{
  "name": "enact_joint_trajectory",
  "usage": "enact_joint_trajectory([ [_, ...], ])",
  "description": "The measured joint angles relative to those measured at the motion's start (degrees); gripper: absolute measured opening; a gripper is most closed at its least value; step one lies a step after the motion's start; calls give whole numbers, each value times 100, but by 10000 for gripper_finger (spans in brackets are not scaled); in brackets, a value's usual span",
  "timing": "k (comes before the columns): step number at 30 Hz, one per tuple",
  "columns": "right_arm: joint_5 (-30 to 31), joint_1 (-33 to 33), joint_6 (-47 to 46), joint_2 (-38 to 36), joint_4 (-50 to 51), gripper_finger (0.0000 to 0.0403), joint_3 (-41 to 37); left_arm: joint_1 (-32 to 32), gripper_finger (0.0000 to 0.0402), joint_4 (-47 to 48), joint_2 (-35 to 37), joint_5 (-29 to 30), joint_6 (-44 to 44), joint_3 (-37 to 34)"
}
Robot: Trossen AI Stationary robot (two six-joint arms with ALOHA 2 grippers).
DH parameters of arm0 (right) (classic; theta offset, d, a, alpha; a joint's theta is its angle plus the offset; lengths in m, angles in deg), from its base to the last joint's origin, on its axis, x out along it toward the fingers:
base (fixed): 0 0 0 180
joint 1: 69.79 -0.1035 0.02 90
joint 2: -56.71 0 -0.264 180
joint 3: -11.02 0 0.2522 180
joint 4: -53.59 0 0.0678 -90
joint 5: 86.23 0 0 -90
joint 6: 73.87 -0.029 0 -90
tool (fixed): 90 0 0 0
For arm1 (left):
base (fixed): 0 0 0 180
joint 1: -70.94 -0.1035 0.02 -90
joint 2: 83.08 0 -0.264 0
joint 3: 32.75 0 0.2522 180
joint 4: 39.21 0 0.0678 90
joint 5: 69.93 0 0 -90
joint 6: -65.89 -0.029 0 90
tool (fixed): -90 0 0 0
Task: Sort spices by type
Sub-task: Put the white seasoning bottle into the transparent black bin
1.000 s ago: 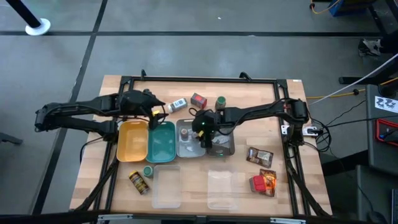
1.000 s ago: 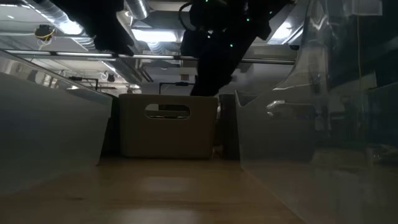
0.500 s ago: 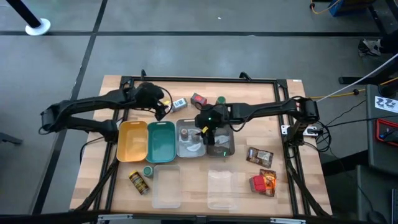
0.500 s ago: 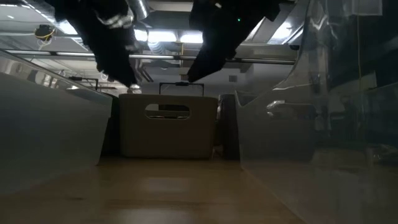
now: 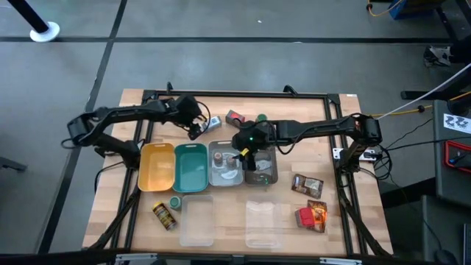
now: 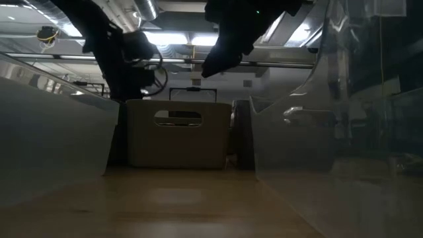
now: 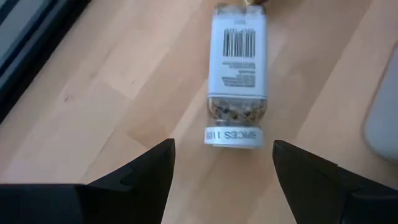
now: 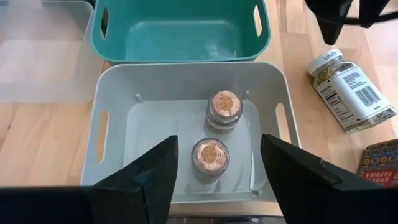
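A: Seen from above only: wooden table [image 5: 147, 221], and just in front of the left claw [image 5: 199, 129] a yellow tray [image 5: 157, 168], a teal tray [image 5: 191, 168] and a light grey tray [image 5: 224, 168] side by side. Beside the right claw [image 5: 246, 156], a darker grey tray [image 5: 265, 173]. Well in front of the right claw, toward the table's near edge: clear trays [image 5: 197, 219], two brown pouches [image 5: 306, 184], a red box [image 5: 305, 216], a green-capped jar [image 5: 175, 202], a yellow-labelled jar [image 5: 163, 215].

B: From the right wrist, though: inside the light grey tray [image 8: 112, 124], straight ahead of the part-open, empty right claw [image 8: 217, 177], two brown-capped jars [image 8: 225, 107] standing upright. Visible from above too.

A: Left wrist?

B: White-capped jar [image 7: 236, 74] lying on its side directly ahead of the left claw [image 7: 221, 165], cap toward it, barcode up. Fingers part open, touching nothing.

A: Same jar [image 8: 351, 90] also in the right wrist view, beyond the grey tray.

B: Low view: only a beige bin [image 6: 177, 132] and dark arm shapes overhead.
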Motion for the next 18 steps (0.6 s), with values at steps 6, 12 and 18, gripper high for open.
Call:
enact_joint_trajectory([
  [6,0,0,0,0,158,230,0,-55,255,-200,-376,-208,-142,2],
  [12,0,0,0,0,222,230,0,-54,255,-237,-735,-226,-269,2],
  [18,0,0,0,0,224,230,0,-54,255,-624,-1068,-224,-291,2],
])
